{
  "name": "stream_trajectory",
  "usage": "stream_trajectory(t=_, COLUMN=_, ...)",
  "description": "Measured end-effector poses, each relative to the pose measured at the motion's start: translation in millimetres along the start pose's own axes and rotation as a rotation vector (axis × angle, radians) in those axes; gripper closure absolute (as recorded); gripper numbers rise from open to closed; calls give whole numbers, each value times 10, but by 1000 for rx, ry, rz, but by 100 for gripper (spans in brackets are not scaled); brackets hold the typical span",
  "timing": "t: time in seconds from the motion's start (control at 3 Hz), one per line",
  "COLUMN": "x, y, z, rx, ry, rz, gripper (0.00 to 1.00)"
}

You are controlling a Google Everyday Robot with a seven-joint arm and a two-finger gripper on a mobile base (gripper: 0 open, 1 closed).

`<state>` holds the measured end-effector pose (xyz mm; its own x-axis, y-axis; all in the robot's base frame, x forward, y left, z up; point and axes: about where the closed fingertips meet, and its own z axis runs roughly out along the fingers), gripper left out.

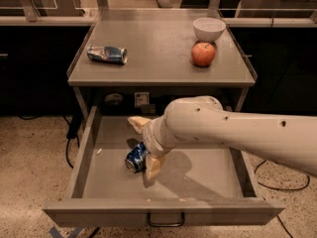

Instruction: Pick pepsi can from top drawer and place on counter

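Observation:
The pepsi can (135, 159), deep blue with a silver end, lies on its side on the floor of the open top drawer (208, 175), left of middle. My gripper (144, 145) reaches down into the drawer from the right and straddles the can. One cream finger (138, 122) is behind the can and the other (153, 166) is in front of it, spread apart. The counter (153, 53) is above the drawer. The drawer's dark loop handle (166, 221) is on its front.
On the counter lie a crushed silver-blue can (107, 53) at the left, a red apple (203, 54) and a white bowl (209, 29) at the right. My white arm (247, 135) spans the drawer's right half. Cables lie on the floor at both sides.

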<state>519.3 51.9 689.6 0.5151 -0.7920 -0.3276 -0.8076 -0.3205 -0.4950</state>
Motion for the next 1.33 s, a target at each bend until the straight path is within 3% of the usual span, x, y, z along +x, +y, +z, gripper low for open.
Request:
stream_trajectory(t=0.67, x=-86, y=80, z=254, rx=-74, ry=-39, rz=-34, gripper=0)
stream_trajectory(t=1.0, x=-40, y=45, z=424, rx=-157, ry=-40, rz=-55, gripper=0)
stream_trajectory(t=1.33, x=-40, y=45, z=424, rx=-157, ry=-40, rz=-55, gripper=0)
